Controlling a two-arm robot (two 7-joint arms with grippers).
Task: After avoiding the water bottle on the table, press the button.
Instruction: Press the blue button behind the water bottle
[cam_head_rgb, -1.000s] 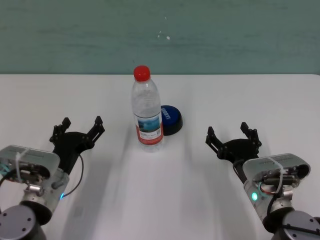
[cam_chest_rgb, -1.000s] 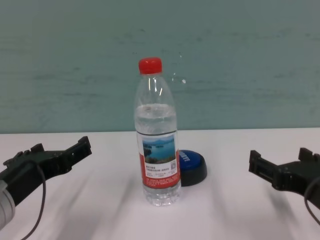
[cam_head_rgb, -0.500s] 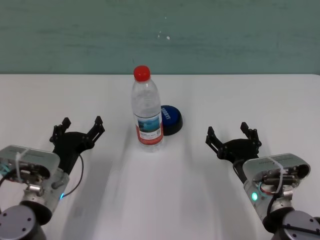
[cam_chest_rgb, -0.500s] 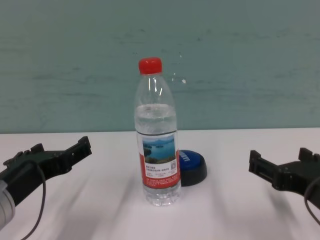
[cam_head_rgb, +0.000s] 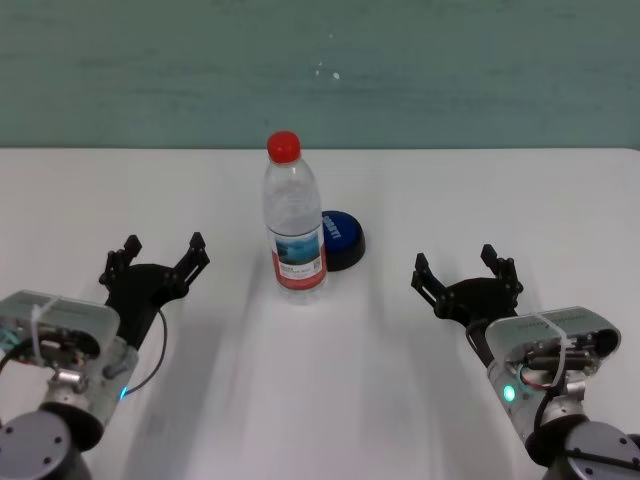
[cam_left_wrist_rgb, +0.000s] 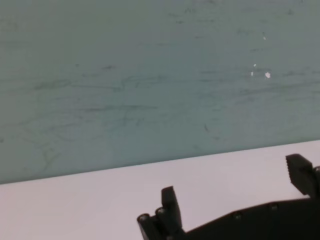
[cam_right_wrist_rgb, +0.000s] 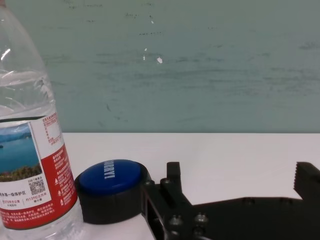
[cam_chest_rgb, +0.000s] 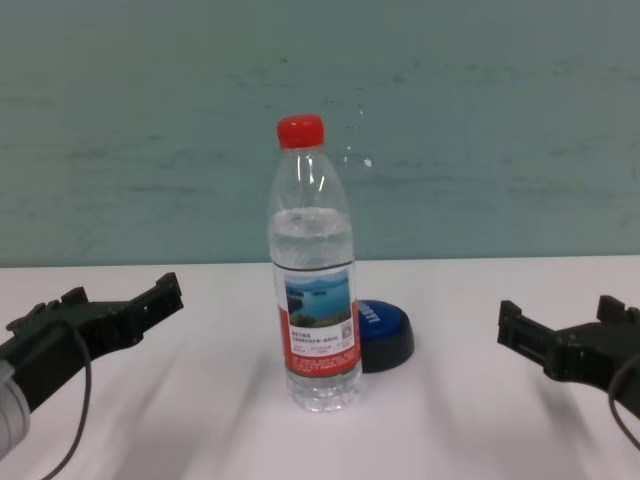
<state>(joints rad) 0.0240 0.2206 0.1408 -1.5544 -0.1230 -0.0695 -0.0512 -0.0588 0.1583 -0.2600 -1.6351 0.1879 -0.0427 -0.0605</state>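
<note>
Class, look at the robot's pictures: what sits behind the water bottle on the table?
Behind the water bottle, slightly toward the robot's right, sits a low blue button on a black base. The bottle covers the button's left edge, so that part is hidden.

The bottle (cam_head_rgb: 294, 218) stands upright just in front of the button (cam_head_rgb: 340, 238), blocking a straight approach from the near side. Bare table (cam_head_rgb: 500, 200) lies open to the button's right (the right gripper (cam_head_rgb: 466, 271) faces it).
</note>
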